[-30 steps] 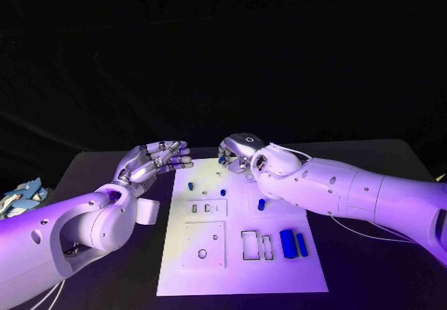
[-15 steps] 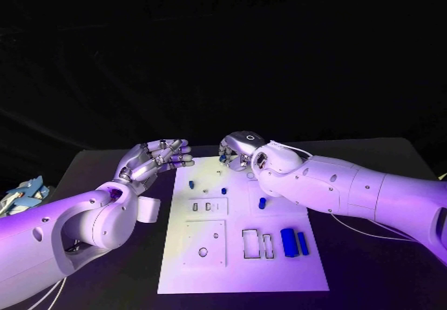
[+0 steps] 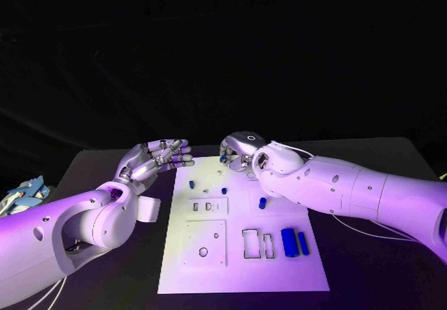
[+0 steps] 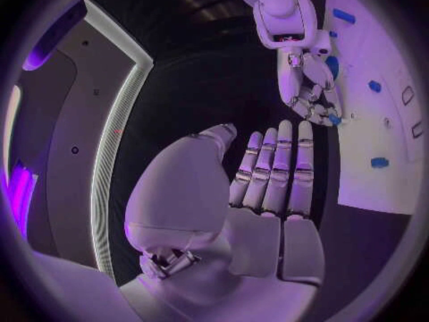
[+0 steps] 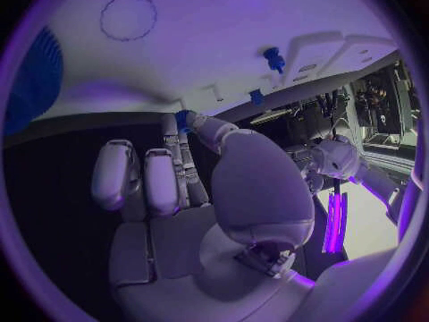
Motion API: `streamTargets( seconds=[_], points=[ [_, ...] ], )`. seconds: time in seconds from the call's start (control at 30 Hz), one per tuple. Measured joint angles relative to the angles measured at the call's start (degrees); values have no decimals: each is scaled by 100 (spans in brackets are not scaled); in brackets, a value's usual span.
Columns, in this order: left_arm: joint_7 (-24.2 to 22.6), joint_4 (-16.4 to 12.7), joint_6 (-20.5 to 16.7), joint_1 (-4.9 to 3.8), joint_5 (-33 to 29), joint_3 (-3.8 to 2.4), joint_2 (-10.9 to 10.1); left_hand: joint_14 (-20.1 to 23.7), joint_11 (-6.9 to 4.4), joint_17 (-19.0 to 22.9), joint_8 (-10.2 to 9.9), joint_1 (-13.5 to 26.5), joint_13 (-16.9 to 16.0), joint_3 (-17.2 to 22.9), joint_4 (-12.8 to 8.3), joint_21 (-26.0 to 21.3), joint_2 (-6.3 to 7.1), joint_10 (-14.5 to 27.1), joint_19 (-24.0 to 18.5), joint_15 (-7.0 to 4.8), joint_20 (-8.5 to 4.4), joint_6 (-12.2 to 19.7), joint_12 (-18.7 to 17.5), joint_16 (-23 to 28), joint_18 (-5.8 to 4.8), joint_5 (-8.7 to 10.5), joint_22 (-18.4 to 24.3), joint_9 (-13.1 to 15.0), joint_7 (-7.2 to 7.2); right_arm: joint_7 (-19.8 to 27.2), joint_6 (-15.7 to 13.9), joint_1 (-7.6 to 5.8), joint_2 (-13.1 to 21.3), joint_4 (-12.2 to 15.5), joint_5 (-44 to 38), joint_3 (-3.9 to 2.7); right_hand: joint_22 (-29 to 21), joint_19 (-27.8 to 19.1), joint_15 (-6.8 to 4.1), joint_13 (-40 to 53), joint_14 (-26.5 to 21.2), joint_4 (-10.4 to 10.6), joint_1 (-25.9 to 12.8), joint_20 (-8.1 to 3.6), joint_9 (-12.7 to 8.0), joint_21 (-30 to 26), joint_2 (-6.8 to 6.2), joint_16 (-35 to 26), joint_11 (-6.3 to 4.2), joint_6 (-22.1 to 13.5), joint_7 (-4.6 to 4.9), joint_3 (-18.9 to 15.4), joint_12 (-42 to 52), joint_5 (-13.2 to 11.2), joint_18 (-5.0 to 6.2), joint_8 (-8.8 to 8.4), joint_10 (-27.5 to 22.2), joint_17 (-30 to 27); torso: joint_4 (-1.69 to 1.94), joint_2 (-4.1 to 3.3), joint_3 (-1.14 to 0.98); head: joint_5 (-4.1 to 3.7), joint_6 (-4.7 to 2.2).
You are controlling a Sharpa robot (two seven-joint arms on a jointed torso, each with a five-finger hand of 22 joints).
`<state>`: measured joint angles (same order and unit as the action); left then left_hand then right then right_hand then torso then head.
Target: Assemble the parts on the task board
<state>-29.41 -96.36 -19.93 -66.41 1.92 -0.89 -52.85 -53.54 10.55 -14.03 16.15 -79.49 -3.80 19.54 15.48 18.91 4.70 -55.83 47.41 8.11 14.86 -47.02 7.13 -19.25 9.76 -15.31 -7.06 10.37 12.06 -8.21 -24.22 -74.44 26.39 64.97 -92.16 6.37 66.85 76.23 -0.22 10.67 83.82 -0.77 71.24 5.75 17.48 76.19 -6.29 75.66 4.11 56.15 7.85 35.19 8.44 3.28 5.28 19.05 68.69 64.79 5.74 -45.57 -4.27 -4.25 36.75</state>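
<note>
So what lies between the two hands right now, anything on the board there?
In the head view, between the left hand and the right hand lies the far-left corner of the task board, with a small silver pin by the right hand's fingers; no blue part sits in that stretch.

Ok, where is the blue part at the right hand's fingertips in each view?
Head view: blue part held by the right hand, near the board's far edge.
Left wrist view: blue part at the right hand's fingertips.
Right wrist view: blue part at its own fingertips.
Shared landmark: task board.
</note>
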Motion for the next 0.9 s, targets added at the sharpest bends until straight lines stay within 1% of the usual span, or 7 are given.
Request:
streamTargets(
  seconds=[0.13, 0.2, 0.33, 0.37, 0.4, 0.77, 0.9],
  points=[
    [2, 4, 1, -1, 0, 0, -1, 0, 0, 0, 0, 0, 0, 0, 0, 0, 0, 0, 0, 0, 0, 0, 0, 0, 0, 0, 0, 0, 0, -1, -4, 1, 4, 3, 0, 1, -8, 0, 0, 0, 0, 0, -16, 0, 8, 0, -16, 0, 0, -7, -8, 0, -23, -7, 0, 1, 0, -9, -3, -3, -3, 3, -3],
    [3, 4, 1, -1, 0, 0, -1, 0, 0, 0, 0, 0, 0, 0, 0, 0, 0, 0, 0, 0, 0, 0, 0, 0, 0, 0, 0, 0, 0, -1, -7, 0, 4, 6, 0, 1, -8, 0, 0, 0, 0, 0, -23, 0, 83, 0, -23, 0, 0, -7, -8, 0, -23, -7, 0, 1, 0, -9, -2, -6, -4, 2, -4],
    [5, 8, 3, -1, 0, 0, -1, 0, 0, 1, 0, 0, 0, 0, 0, 0, 0, 0, 0, 0, 0, 0, 0, 0, 0, 0, 0, 0, 0, -2, -16, 0, 13, 25, 0, 1, -8, 0, 0, 0, 0, 0, -31, 0, 84, 0, -31, 0, 0, -7, -9, 0, -23, -10, 0, 0, 0, -9, 0, -7, -5, -2, -5],
    [5, 9, 3, -1, 0, 0, -1, 0, 0, 1, 0, 0, 0, 0, 0, 0, 0, 0, 0, 0, 0, 0, 0, 0, 0, 0, 0, 0, 0, -2, -16, 2, 17, 32, 0, 1, -8, 0, 0, 0, 0, 0, -39, 0, 183, 0, -39, 0, 0, -5, -11, 0, -23, -12, 0, 0, 0, -9, 0, -7, -5, -2, -5],
    [6, 11, 4, -1, 0, 0, -1, 0, 0, 1, 0, 0, 0, 0, 0, 0, 0, 0, 0, 0, 0, 0, 0, 0, 0, 0, 0, 0, 0, -2, -16, 9, 22, 41, 0, 9, -8, 0, 0, 0, 0, 1, -39, 0, 215, 0, -39, 0, 0, -5, -11, -2, -23, -14, 0, 0, 0, -9, 0, -8, -5, -2, -5],
    [8, 19, 6, -2, 0, -1, -4, 0, 0, 2, 0, 0, 0, 0, 0, 0, 0, 0, 0, 0, 0, 0, 0, 0, 0, 0, -1, 0, 0, -1, -58, 24, 96, 121, 0, 12, -8, 0, 0, 0, 0, 31, -38, 0, 215, 0, -39, 0, 0, -15, -21, -1, -23, 13, 0, -7, 0, -15, 0, -13, -7, 14, -5],
    [9, 19, 6, -3, 0, -1, -5, 0, 0, 2, 0, 0, 0, 0, 0, 0, 0, 0, 0, 0, 0, 0, 0, 0, -1, 0, -1, 0, 0, -1, -63, 25, 110, 129, 0, 13, -8, 0, 0, 0, 0, 31, -38, 0, 217, 0, -40, 0, 21, -16, -21, -1, -23, 13, 0, -10, -21, -21, 0, -14, -7, 18, -2]
  ],
)
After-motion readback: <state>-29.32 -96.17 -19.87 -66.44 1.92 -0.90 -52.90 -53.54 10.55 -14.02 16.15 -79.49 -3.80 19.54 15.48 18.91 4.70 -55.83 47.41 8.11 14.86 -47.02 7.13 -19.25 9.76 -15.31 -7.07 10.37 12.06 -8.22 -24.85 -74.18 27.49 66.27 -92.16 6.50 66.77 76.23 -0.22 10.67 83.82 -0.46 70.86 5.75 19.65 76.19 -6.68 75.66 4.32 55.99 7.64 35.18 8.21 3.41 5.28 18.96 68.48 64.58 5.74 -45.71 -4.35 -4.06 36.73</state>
